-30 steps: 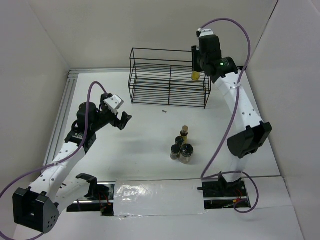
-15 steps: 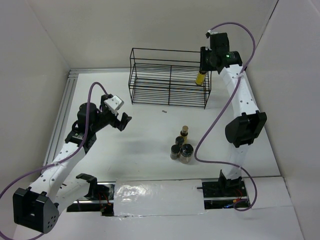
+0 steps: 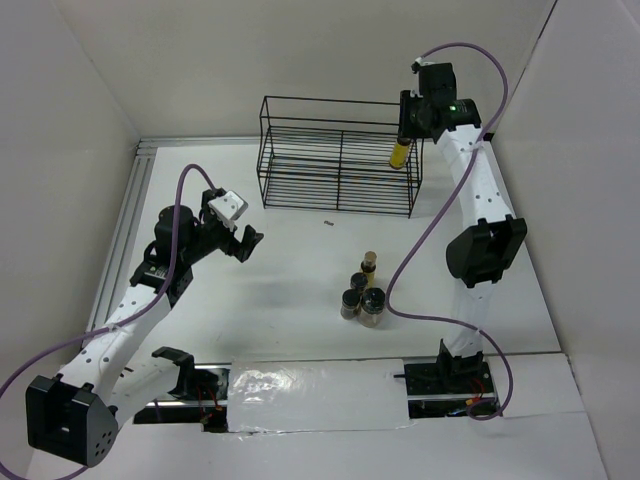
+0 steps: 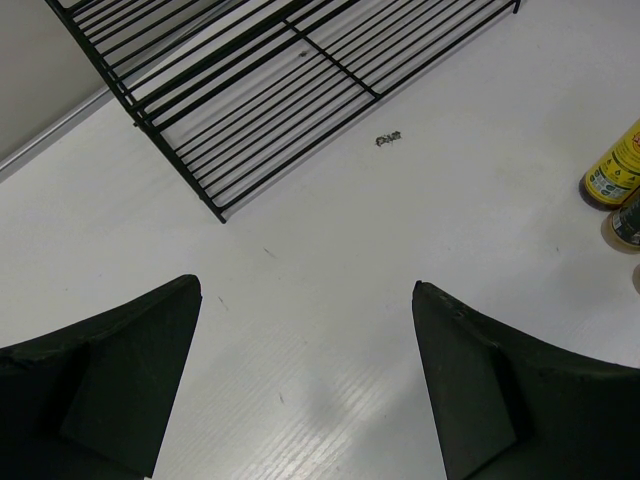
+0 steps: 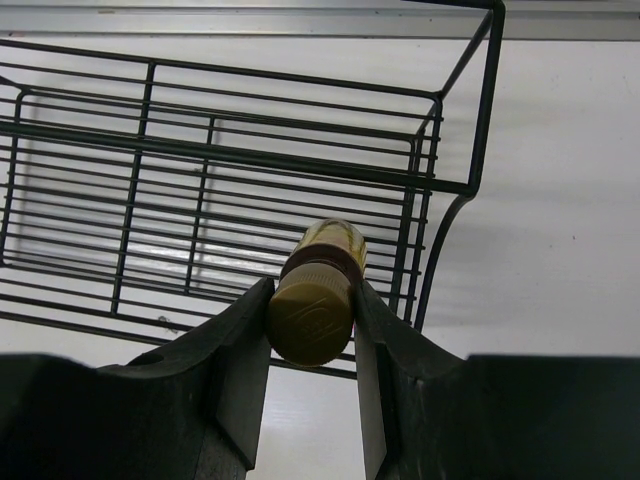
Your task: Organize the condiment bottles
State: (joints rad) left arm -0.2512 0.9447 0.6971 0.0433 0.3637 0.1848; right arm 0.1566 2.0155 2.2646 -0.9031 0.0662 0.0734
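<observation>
My right gripper (image 3: 405, 138) is shut on the tan cap of a slim yellow-filled bottle (image 3: 399, 155) and holds it over the right end of the black wire rack (image 3: 300, 165). In the right wrist view the cap (image 5: 312, 318) sits between the fingers above the rack's wires (image 5: 150, 140). A second slim yellow bottle (image 3: 369, 263), two short dark-lidded jars (image 3: 358, 282) (image 3: 349, 304) and a fatter black-lidded jar (image 3: 373, 308) stand grouped mid-table. My left gripper (image 3: 247, 240) is open and empty above the table, left of the group; the left wrist view (image 4: 305, 290) shows the yellow bottle (image 4: 615, 170) at the right edge.
A small dark scrap (image 3: 328, 223) lies on the table in front of the rack, also in the left wrist view (image 4: 388, 139). White walls close in the table on the left, back and right. A metal rail (image 3: 130, 200) runs along the left edge.
My right arm has moved slightly right and down, keeping the yellow bottle over the rack's right end. In the last half second it barely moved. The left arm has not moved.
</observation>
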